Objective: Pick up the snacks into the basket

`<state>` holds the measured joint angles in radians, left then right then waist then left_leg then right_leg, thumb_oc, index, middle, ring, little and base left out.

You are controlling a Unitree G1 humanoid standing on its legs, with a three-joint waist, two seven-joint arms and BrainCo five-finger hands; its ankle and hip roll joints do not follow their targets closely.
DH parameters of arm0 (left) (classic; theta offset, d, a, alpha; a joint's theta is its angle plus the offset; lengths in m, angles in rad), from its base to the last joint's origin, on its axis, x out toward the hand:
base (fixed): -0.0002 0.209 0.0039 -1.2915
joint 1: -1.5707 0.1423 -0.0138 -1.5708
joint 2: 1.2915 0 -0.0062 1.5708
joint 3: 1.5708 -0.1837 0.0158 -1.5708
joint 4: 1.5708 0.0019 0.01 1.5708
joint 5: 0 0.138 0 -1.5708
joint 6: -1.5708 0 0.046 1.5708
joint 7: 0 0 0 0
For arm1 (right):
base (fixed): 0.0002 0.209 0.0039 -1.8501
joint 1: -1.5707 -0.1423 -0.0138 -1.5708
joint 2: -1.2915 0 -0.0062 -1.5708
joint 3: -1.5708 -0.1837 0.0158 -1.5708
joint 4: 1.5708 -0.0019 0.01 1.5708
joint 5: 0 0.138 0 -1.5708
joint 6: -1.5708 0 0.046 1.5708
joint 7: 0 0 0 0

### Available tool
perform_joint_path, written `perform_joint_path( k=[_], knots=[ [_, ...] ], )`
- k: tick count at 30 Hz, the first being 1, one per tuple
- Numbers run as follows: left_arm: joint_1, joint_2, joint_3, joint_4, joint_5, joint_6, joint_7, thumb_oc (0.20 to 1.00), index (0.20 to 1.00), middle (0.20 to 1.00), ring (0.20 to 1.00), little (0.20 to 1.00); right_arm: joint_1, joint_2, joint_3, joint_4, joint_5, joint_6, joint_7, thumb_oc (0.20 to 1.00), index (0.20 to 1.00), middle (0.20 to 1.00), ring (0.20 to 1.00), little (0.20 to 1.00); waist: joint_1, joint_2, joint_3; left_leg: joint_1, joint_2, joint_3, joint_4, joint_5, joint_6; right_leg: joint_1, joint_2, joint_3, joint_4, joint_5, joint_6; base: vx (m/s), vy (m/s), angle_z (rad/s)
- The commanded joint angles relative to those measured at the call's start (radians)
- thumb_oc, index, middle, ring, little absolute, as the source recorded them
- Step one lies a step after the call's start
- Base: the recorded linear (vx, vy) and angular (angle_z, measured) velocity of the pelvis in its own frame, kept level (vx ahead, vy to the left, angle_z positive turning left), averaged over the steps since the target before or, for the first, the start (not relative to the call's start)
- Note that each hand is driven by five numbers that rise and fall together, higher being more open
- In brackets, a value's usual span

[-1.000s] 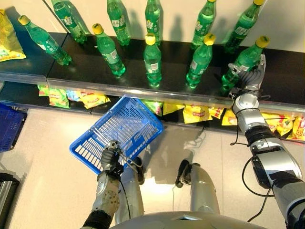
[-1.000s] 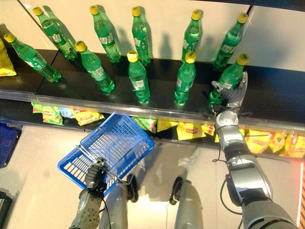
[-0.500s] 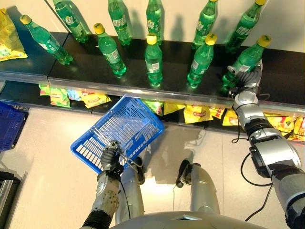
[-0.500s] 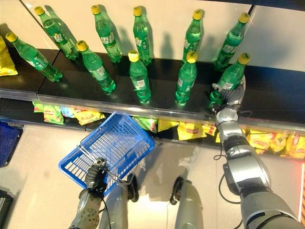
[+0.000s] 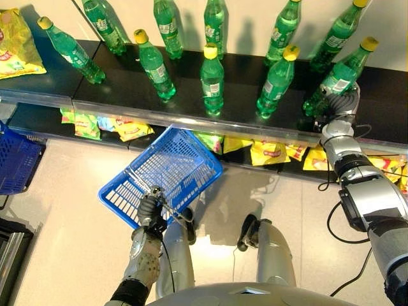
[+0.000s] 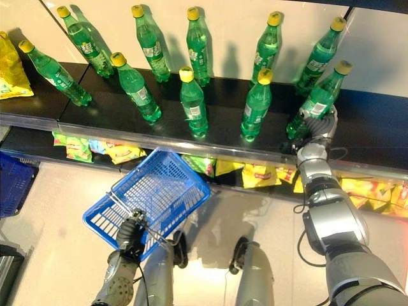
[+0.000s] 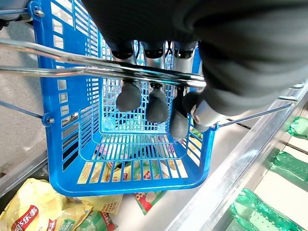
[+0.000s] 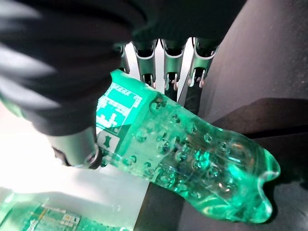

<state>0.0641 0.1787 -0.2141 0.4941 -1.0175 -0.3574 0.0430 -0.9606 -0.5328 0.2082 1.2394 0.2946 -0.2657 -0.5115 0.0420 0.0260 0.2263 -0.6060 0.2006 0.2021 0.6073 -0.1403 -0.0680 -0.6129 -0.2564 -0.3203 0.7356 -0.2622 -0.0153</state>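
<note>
Nearest: left hand (image 5: pixel 151 208) low over the pale glossy floor (image 5: pixel 64 178), fingers (image 7: pixel 129 95) curled round the two steel wire handles (image 7: pixel 72 65) of the blue slatted plastic basket (image 5: pixel 167 172), which hangs tilted, far end toward the shelving; left wrist view shows its inside bare, floor and packets visible through the slats. Past it, the lower shelf holds a row of flat yellow and green snack packets (image 5: pixel 268 153) under the lip of the dark upper shelf (image 5: pixel 242 95), none in the basket; print too small to read. On the upper shelf, green plastic bottles with yellow caps (image 5: pixel 211 78) stand in two rows against a cream wall (image 6: pixel 229 25). Right hand (image 5: pixel 340 107) is at the rightmost front green bottle (image 5: pixel 338 75); right wrist view shows fingers (image 8: pixel 169 65) behind its dimpled body and thumb (image 8: pixel 77 144) across the label, wrapped round it, base on the shelf. Yellow bag (image 5: pixel 16 44) far left on the upper shelf, second blue basket (image 5: pixel 16 162) at the left edge.
</note>
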Motion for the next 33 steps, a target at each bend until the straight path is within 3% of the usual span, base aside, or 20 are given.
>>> perform_joint_path(
  k=[1,5,11,12,18,23,33],
  knots=[
    [0.005,0.028,-0.023,-0.098,0.004,-0.061,-0.015,0.200,0.200,0.200,0.200,0.200,-0.057,-0.055,-0.018,-0.075,0.033,-0.065,-0.038,0.200,0.200,0.200,0.200,0.200,-0.002,-0.005,-0.009,0.002,0.010,0.016,0.057,-0.053,0.022,0.031,-0.002,0.013,-0.087,0.129,0.105,0.00,0.000,0.00],
    [0.003,0.026,-0.015,-0.105,0.010,-0.068,-0.007,0.200,0.200,0.200,0.200,0.200,-0.020,-0.056,-0.043,-0.156,0.028,-0.080,-0.062,0.200,0.200,0.200,0.200,0.200,-0.005,-0.005,-0.009,0.002,0.012,0.015,0.059,-0.053,0.021,0.030,-0.002,0.014,-0.084,0.129,0.106,0.00,0.000,0.00],
    [-0.001,0.009,0.016,-0.110,0.026,-0.084,0.007,0.200,0.200,0.200,0.200,0.200,0.169,-0.033,-0.136,-0.465,-0.072,-0.102,-0.139,0.200,0.200,0.200,0.200,0.200,-0.021,-0.008,-0.005,0.019,0.014,0.015,0.059,-0.054,0.023,0.045,0.000,0.015,-0.083,0.123,0.106,0.00,0.000,0.01],
    [-0.009,0.001,0.036,-0.108,0.041,-0.091,0.013,0.200,0.200,0.200,0.200,0.200,0.268,-0.015,-0.183,-0.603,-0.148,-0.103,-0.171,0.200,0.200,0.200,0.200,0.200,-0.028,-0.009,-0.004,0.025,0.015,0.011,0.060,-0.055,0.024,0.056,-0.001,0.013,-0.082,0.119,0.107,0.01,0.000,0.05],
    [-0.025,-0.004,0.063,-0.114,0.069,-0.110,0.029,0.200,0.200,0.200,0.200,0.200,0.476,0.043,-0.277,-0.860,-0.298,-0.108,-0.214,0.200,0.200,0.200,0.200,0.200,-0.035,-0.019,-0.001,0.041,0.013,-0.002,0.054,-0.054,0.027,0.082,-0.008,0.002,-0.085,0.112,0.111,0.01,-0.008,0.05],
    [-0.010,-0.001,0.077,-0.170,0.082,-0.113,0.022,0.200,0.200,0.200,0.200,0.200,0.661,0.103,-0.306,-1.064,-0.378,-0.138,-0.169,0.200,0.200,0.200,0.200,0.200,-0.036,-0.032,0.003,0.052,0.009,-0.012,0.041,-0.047,0.030,0.099,-0.010,-0.013,-0.086,0.110,0.114,0.01,-0.008,0.04],
    [0.002,0.013,0.097,-0.226,0.092,-0.118,0.028,0.200,0.200,0.200,0.200,0.200,0.808,0.161,-0.252,-1.248,-0.326,-0.195,-0.047,0.200,0.200,0.200,0.200,0.200,-0.046,-0.052,0.016,0.083,-0.003,-0.013,0.000,-0.030,0.029,0.133,-0.018,-0.016,-0.121,0.128,0.122,0.02,0.010,0.05]
  ],
)
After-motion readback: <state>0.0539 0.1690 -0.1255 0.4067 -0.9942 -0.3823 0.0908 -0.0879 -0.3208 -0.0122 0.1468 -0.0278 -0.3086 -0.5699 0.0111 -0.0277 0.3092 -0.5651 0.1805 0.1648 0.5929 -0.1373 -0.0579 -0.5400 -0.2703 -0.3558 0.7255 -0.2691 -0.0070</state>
